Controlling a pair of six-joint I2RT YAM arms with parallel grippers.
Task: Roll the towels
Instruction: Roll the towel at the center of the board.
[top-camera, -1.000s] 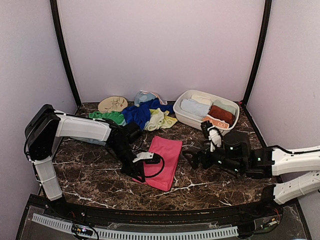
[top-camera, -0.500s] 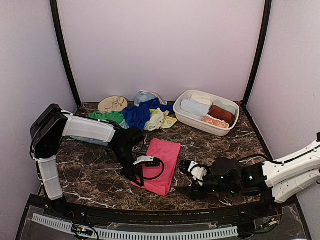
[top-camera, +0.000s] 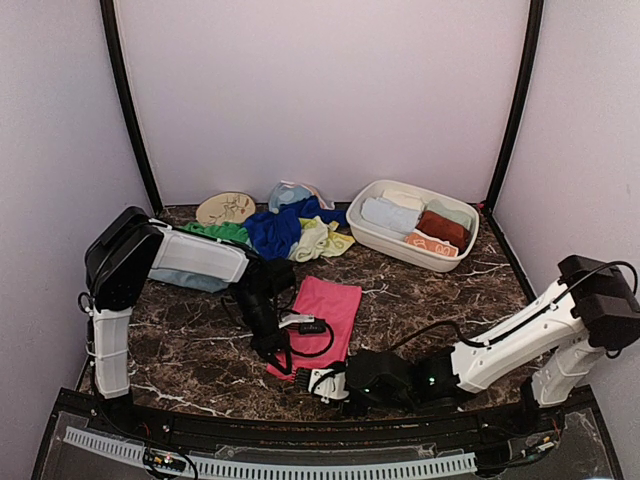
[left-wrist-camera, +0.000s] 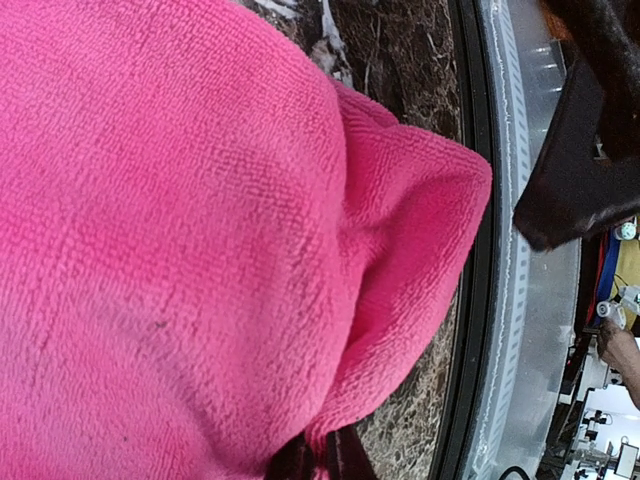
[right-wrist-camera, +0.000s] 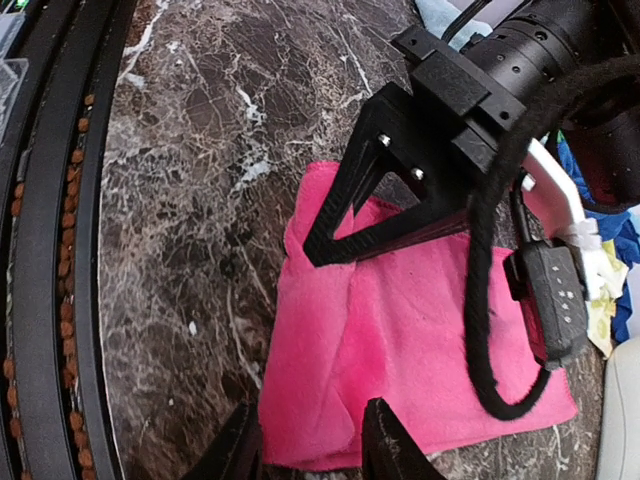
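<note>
A pink towel (top-camera: 335, 305) lies flat on the dark marble table, also seen in the right wrist view (right-wrist-camera: 400, 330) and filling the left wrist view (left-wrist-camera: 200, 250). My left gripper (top-camera: 283, 362) is shut on the towel's near left edge, its tips (left-wrist-camera: 322, 462) pinching a raised fold; the right wrist view shows it (right-wrist-camera: 318, 250) pressed on the cloth. My right gripper (top-camera: 318, 382) is low at the towel's near edge. Its fingers (right-wrist-camera: 310, 450) stand apart, the near corner of the towel between them.
A heap of blue (top-camera: 280, 225), green (top-camera: 225, 233) and yellow-green (top-camera: 322, 240) towels and a tan round piece (top-camera: 225, 208) lie at the back. A white basin (top-camera: 385, 243) holds rolled towels at back right. A black cable (top-camera: 312, 340) loops over the pink towel. The black front rail (top-camera: 300, 420) is close.
My right arm has swung from the table's right side down and left to the towel's near edge, its jaws narrowing. The left gripper stays pinched on the towel.
</note>
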